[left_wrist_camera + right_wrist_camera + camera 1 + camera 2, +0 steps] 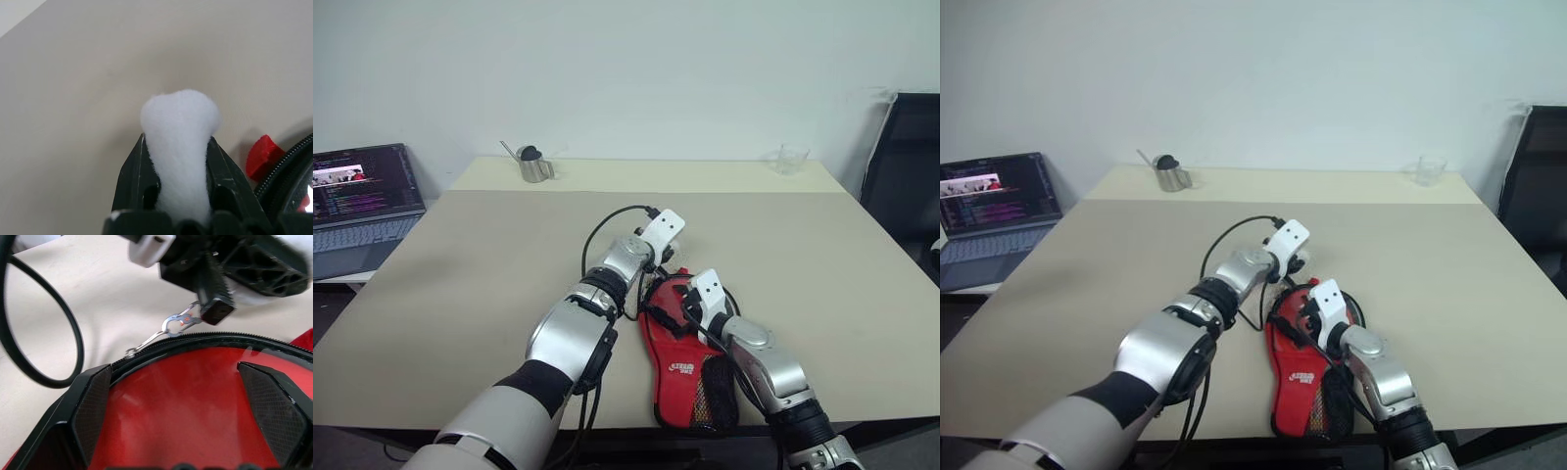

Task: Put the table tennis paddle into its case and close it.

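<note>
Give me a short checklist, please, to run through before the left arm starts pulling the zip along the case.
1. Left gripper shut on the white fluffy charm: ok.
2. Charm's metal clip joined to the zip: ok.
3. Right gripper open, its fingers straddling the red case: ok.
4. Paddle fully inside the case: cannot tell.
5. Case lying flat on the table: ok.
6. Zip already closed: not ok.
</note>
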Available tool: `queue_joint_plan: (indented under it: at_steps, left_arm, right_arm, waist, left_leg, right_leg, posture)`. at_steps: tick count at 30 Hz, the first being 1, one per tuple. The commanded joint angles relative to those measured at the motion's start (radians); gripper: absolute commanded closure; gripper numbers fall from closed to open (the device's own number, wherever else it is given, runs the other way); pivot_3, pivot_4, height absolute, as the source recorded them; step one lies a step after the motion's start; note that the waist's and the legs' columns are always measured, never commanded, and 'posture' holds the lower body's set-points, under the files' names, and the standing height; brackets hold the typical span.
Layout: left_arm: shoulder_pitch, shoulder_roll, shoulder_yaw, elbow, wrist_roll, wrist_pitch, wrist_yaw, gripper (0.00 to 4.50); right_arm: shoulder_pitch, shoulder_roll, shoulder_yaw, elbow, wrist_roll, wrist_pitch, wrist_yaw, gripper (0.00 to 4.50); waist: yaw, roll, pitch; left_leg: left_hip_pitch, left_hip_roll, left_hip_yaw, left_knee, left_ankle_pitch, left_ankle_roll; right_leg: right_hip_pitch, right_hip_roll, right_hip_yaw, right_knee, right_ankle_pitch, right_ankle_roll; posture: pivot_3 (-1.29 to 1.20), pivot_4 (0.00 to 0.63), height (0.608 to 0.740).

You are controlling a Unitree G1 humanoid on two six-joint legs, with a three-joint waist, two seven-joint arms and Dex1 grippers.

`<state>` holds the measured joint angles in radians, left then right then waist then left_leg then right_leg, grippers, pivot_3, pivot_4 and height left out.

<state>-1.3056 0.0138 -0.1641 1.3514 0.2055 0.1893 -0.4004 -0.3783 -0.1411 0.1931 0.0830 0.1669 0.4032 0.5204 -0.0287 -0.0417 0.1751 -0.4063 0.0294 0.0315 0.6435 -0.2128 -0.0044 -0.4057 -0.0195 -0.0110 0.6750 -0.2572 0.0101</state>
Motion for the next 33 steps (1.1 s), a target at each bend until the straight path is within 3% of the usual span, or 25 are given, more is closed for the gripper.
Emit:
queue_joint_plan:
  at_steps: [1, 33]
  left_arm:
    - [-0.05, -0.02, -0.019, -0.008, 0.041, -0.046, 0.024, 3.98]
    - [-0.078, -0.225, -0.143, 0.018, 0.261, -0.234, 0.191, 3.98]
  right_arm:
    - [0.028, -0.002, 0.021, 0.009, -0.003, 0.045, 0.008, 0.0]
    - [0.073, 0.025, 0.05, -0.101, 0.008, 0.166, -0.007, 0.0]
  waist:
    - [0.0, 0.0, 0.0]
    - [0.002, 0.0, 0.0]
  left_leg:
    - [0.0, 0.0, 0.0, 0.0, 0.0, 0.0]
    - [-0.003, 0.0, -0.002, 0.0, 0.0, 0.0]
  right_leg:
    - [0.0, 0.0, 0.0, 0.0, 0.0, 0.0]
    - [-0.001, 0.0, -0.002, -0.003, 0.0, 0.001]
  posture:
    - [0.0, 0.15, 0.74]
    - [0.0, 0.15, 0.74]
